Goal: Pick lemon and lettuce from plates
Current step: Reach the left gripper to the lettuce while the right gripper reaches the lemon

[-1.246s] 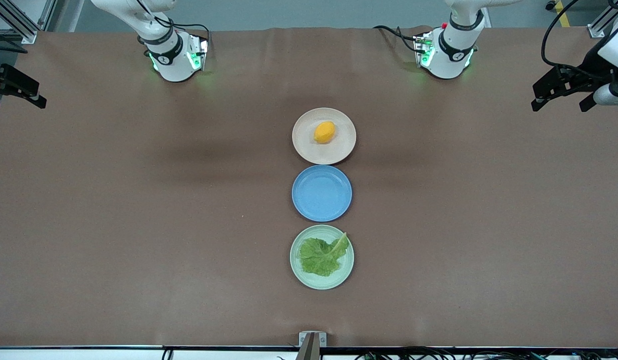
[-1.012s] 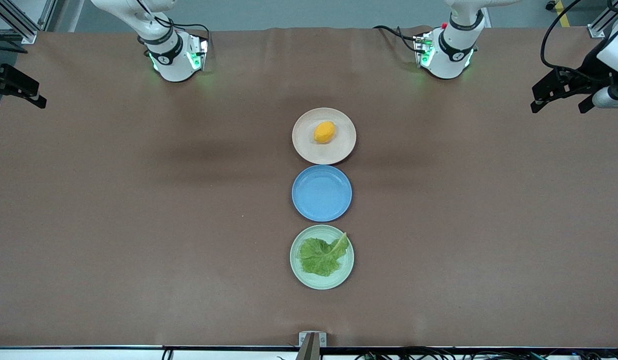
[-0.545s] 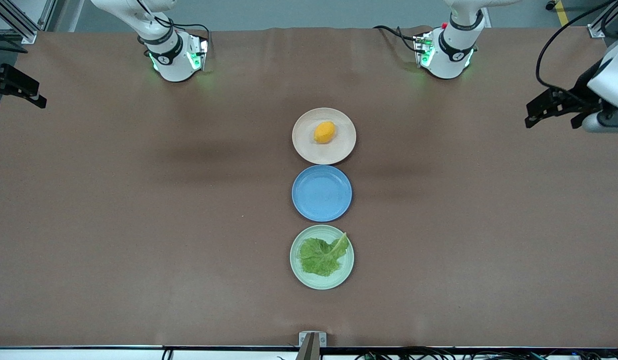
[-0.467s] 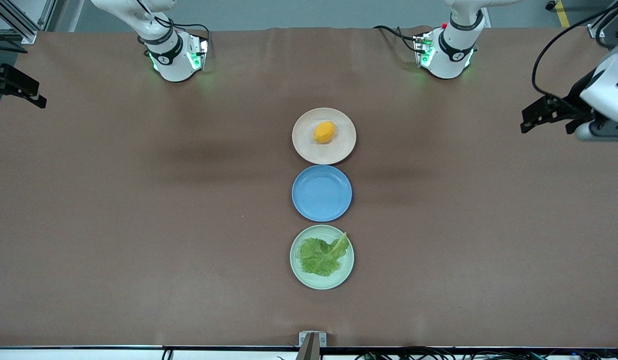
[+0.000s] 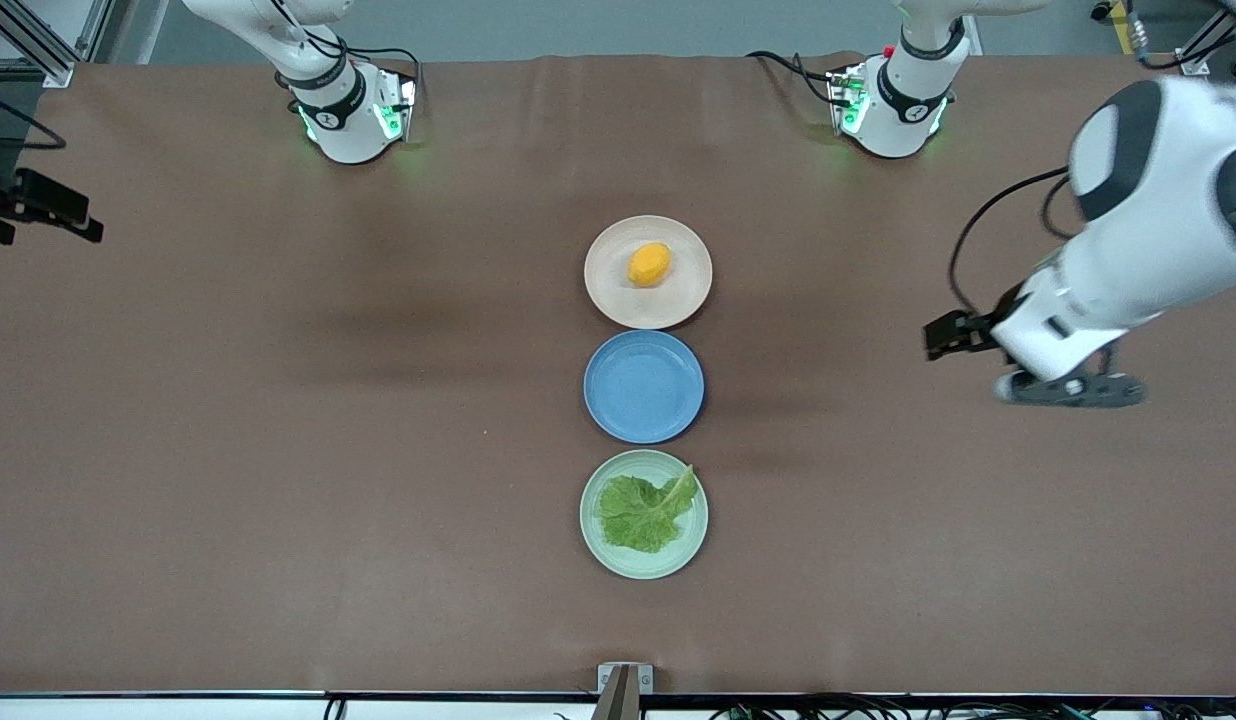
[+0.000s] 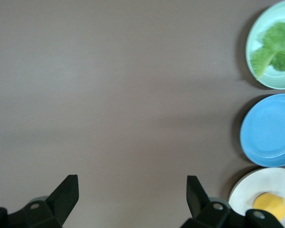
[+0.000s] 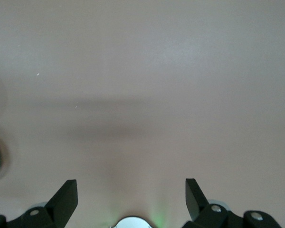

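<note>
The lemon (image 5: 648,264) lies on the beige-pink plate (image 5: 613,295), the plate nearest the robots' bases. The lettuce (image 5: 643,511) lies on the mint green plate (image 5: 593,545), nearest the front camera. My left gripper (image 5: 978,340) is open and empty over bare table toward the left arm's end, level with the blue plate. In the left wrist view its gripper (image 6: 131,183) frames bare table; the lettuce (image 6: 275,50), mint plate (image 6: 251,47), lemon (image 6: 270,205) and beige plate (image 6: 242,190) lie off to one side. My right gripper (image 5: 38,215) is open and empty at the table's edge at the right arm's end; its wrist view (image 7: 131,186) shows bare table.
A blue plate (image 5: 643,387) with nothing on it sits between the two task plates; it also shows in the left wrist view (image 6: 268,130). The two arm bases (image 5: 348,110) (image 5: 893,100) stand along the table's edge farthest from the front camera. Brown tabletop spreads on both sides of the plates.
My left arm has swung in from the table's end and lowered, its gripper now closer to the row of plates. My right gripper has shifted only slightly. The plates, lemon and lettuce have not moved.
</note>
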Controlling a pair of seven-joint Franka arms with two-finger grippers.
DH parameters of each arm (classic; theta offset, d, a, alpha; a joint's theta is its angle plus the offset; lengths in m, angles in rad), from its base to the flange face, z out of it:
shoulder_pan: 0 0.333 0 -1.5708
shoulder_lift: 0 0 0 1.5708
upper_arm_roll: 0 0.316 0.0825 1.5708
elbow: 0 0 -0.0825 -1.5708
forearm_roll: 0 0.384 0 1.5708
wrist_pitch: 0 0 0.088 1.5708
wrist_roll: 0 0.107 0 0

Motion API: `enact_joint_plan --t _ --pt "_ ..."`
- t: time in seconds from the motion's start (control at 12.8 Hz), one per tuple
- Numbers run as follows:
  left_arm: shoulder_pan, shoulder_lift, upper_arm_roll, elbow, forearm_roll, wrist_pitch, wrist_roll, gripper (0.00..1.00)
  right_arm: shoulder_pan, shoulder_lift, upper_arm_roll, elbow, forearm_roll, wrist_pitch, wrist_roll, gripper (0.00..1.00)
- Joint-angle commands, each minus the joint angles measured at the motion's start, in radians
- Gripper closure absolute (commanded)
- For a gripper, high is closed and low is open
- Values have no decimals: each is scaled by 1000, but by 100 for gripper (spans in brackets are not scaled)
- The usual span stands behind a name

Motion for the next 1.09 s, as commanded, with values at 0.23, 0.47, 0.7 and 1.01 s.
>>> enact_joint_plan --t 0.23,0.47,0.7,1.01 --pt "-178 322 14 193 20 159 -40 0 15 164 17 -4 -11 114 15 0" --pt "-216 411 14 193 29 372 -32 0 79 162 17 -48 56 140 272 0" --pt "-258 494 11 195 106 632 -12 1 228 156 17 -91 61 191 571 0" --pt "-298 607 9 212 106 864 61 8 446 155 17 -176 62 335 932 0"
